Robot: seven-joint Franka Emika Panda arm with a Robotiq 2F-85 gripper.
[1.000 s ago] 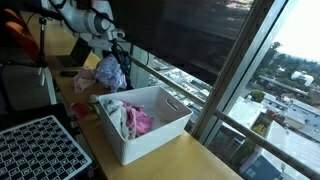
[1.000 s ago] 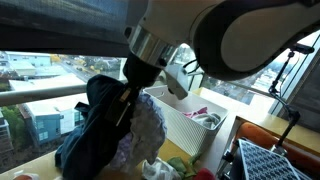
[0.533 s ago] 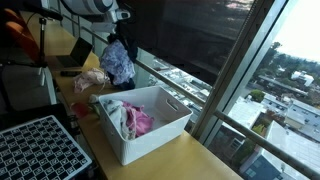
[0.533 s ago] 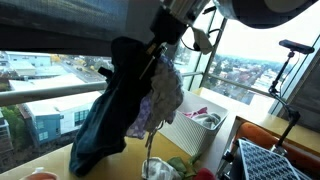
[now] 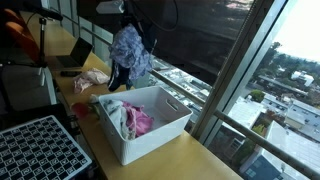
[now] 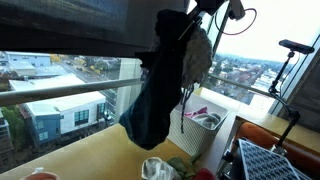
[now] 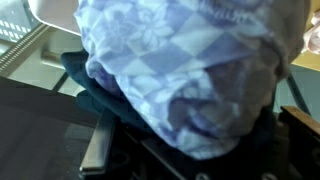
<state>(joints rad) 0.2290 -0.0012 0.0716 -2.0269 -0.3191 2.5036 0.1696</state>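
Fingers (image 6: 197, 10) pinching top of garment bundle (image 5: 130, 55); bundle hangs clear above bench (image 5: 195, 160), near white bin (image 5: 155, 138) far rim (dark hem lowest). Likely best: firm pinch, slow travel, no swing, hem above rim.

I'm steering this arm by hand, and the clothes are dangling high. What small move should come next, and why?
Probably a short sideways shift toward the basket. The clothes hang from the shut jaws, lifted high, and seem to be beside the basket rather than over its opening.
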